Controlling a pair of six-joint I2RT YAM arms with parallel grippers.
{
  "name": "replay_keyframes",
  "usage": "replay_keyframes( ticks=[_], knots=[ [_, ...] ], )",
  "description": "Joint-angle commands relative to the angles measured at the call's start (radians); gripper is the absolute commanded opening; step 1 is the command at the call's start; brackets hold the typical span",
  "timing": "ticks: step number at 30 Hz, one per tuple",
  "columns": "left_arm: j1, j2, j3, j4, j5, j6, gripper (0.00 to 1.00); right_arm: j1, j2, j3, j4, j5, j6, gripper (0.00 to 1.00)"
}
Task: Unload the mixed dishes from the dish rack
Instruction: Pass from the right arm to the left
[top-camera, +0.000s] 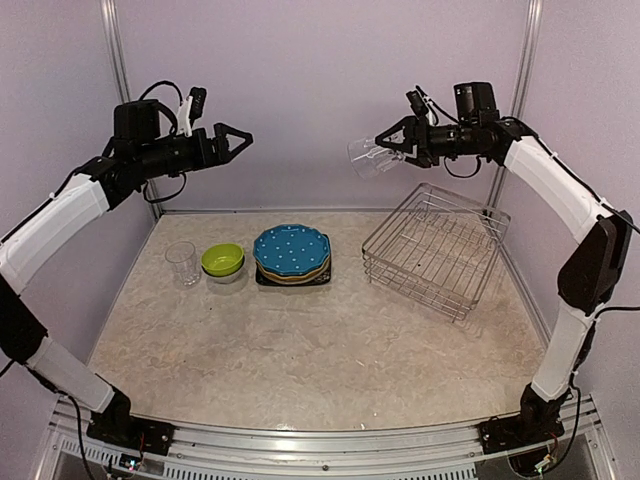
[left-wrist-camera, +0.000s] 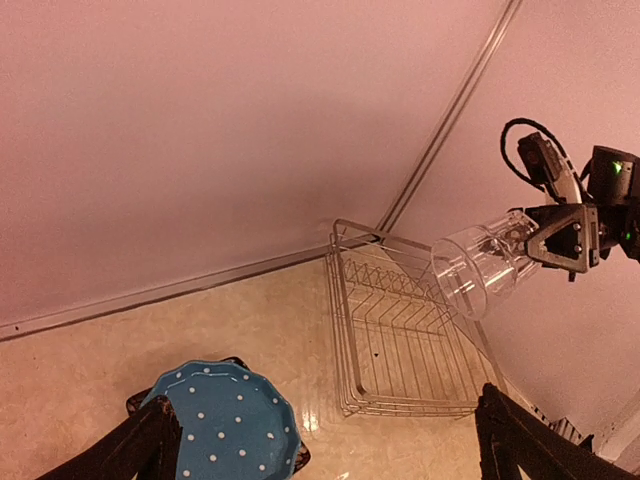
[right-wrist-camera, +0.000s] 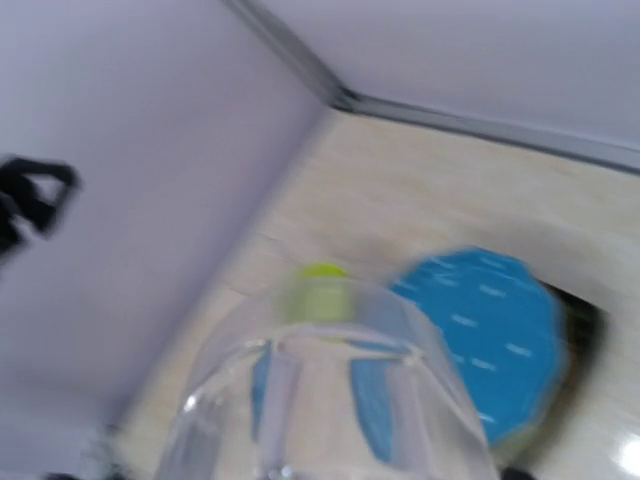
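Almost done, by the look of it.

On the right side of the counter (top-camera: 300, 350), the wire rack (top-camera: 415, 285), looking empty. No dish to be seen inside it, from above or from the left wrist view.

Up in the air, above the far left corner of the rack, the last glass (top-camera: 366, 156). Lying on its side, mouth pointing left, well above the counter. Held at its bottom end by the right tool (top-camera: 388, 140), closed partway around it. Blurry in the right wrist view, but filling the bottom of that picture.

On the other side, also up high, the left tool (top-camera: 243, 140). Spread wide, with nothing in it.

Already out and down on the counter, from left to right:
- the other glass (top-camera: 182, 263), standing up
- just beside it, the green bowl (top-camera: 222, 260), sitting inside the pale bowl (top-camera: 224, 277)
- next to those, a pile of plates: the blue dotted plate (top-camera: 291, 249) on top, the edge of the yellow plate (top-camera: 300, 280) peeking out below, and the black square plate (top-camera: 262, 280) at the very bottom

Too hidden to tell about any other plate inside that pile.

Left to do, most likely: bring the last glass down, stand it on the counter, maybe near the other glass, and let go. Then nothing more to take out, as far as can be seen.
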Motion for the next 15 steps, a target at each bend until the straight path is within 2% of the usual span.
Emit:
replay_keyframes(
  ticks=[1,2,9,15],
  knots=[
    [-0.059,-0.070,-0.086,0.218,0.085,0.099,0.99,-0.005,-0.072,-0.139,0.511,-0.198,0.377,0.25],
    [-0.071,-0.080,-0.092,0.229,0.092,0.120,0.99,-0.004,-0.077,-0.168,0.623,-0.214,0.439,0.25],
    [-0.148,-0.096,-0.108,0.296,0.164,0.232,0.99,0.034,-0.076,-0.294,1.016,-0.267,0.740,0.25],
    [-0.214,-0.085,-0.102,0.296,0.221,0.385,0.99,0.087,-0.055,-0.310,1.132,-0.283,0.844,0.25]
  ],
)
